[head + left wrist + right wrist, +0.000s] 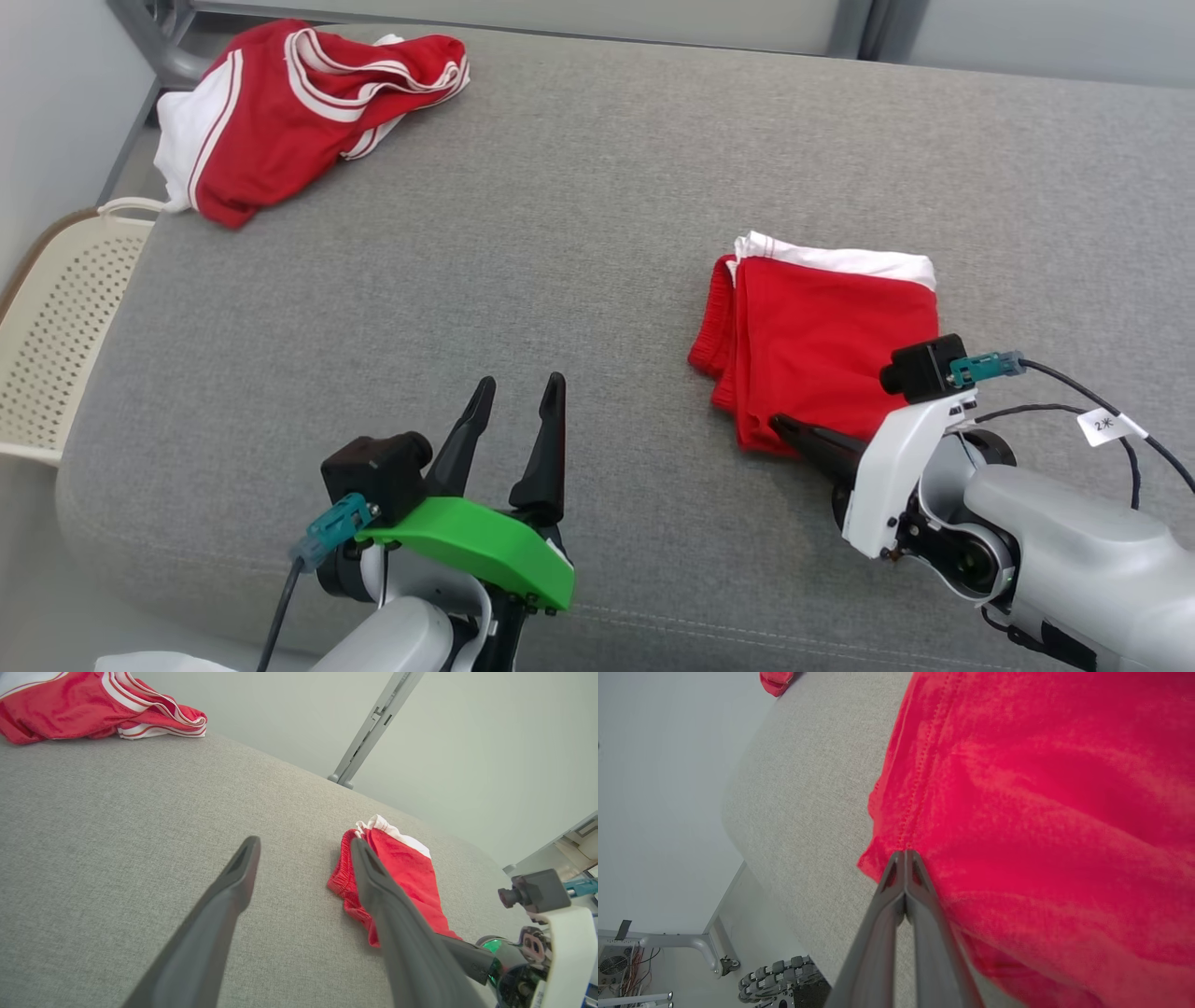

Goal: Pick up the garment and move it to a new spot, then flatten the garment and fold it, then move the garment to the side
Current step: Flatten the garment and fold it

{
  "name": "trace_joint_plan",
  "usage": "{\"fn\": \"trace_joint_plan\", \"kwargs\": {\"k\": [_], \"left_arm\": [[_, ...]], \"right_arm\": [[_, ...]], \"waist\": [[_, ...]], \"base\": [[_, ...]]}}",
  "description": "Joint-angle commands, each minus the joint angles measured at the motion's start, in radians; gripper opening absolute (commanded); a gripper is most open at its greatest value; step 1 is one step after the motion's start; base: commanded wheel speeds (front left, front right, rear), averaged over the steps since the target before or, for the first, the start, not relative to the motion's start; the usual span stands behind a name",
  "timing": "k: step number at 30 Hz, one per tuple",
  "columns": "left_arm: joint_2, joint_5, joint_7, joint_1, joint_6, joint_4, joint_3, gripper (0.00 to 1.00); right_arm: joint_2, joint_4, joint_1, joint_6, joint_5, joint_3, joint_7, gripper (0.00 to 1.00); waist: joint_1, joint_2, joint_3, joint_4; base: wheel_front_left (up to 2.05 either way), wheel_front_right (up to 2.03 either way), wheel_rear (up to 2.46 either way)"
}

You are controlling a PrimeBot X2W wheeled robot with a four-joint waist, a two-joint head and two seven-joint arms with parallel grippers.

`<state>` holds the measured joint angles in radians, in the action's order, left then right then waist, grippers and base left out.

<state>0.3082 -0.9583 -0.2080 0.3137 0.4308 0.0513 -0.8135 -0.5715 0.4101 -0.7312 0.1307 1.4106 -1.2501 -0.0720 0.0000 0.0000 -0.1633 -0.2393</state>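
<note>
The garment (826,341), red with a white band along its far edge, lies folded into a rough square on the right part of the grey padded table (560,233). My right gripper (777,425) is shut, its tips resting at the garment's near left corner (1017,812); in the right wrist view the right gripper (906,853) shows no cloth between its fingers. Left of the garment (402,872), my left gripper (518,392) hovers open over bare table near the front edge, holding nothing. In the left wrist view the left gripper (303,842) has its right finger in front of the garment.
A second red and white garment (299,103) lies crumpled at the table's far left corner, also in the left wrist view (93,704). A cream perforated basket (56,327) stands beside the table's left edge. Cables (1102,401) trail from my right wrist.
</note>
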Motion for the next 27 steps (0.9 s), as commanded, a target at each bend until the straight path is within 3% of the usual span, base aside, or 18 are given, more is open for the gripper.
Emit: {"fn": "trace_joint_plan", "kwargs": {"k": [1,8,12,14,15,27], "left_arm": [[0.007,-0.005,-0.003,0.000,0.003,-0.002,0.003,1.00],[0.018,-0.011,0.001,-0.016,0.012,0.000,0.008,1.00],[0.027,-0.010,0.002,-0.026,0.019,0.005,0.010,1.00],[0.032,-0.011,0.002,-0.033,0.021,0.007,0.011,1.00],[0.035,-0.007,0.001,-0.036,0.022,0.008,0.010,1.00],[0.081,0.014,-0.007,-0.060,0.045,0.018,0.019,1.00]], "right_arm": [[0.003,0.001,-0.004,0.000,-0.002,-0.003,-0.012,0.00],[-0.011,-0.033,-0.038,0.000,-0.018,-0.004,-0.090,0.00],[-0.042,-0.046,-0.057,0.000,-0.032,0.006,-0.139,0.47],[-0.057,-0.045,-0.061,0.000,-0.028,0.015,-0.155,0.96],[-0.067,-0.039,-0.063,0.000,-0.029,0.024,-0.162,1.00],[-0.120,0.107,0.002,0.000,-0.004,0.091,-0.188,1.00]], "waist": [[0.0000,0.0000,0.004,0.015],[0.0000,0.0000,0.040,0.059],[0.0000,0.0000,0.062,0.086],[0.0000,0.0000,0.073,0.098],[0.0000,0.0000,0.077,0.104],[0.0000,0.0000,0.100,0.107]], "base": [[0.00,0.00,0.00],[0.00,0.00,0.00],[0.00,0.00,0.00],[0.00,0.00,0.00],[0.00,0.00,0.00],[0.00,0.00,0.00]]}}
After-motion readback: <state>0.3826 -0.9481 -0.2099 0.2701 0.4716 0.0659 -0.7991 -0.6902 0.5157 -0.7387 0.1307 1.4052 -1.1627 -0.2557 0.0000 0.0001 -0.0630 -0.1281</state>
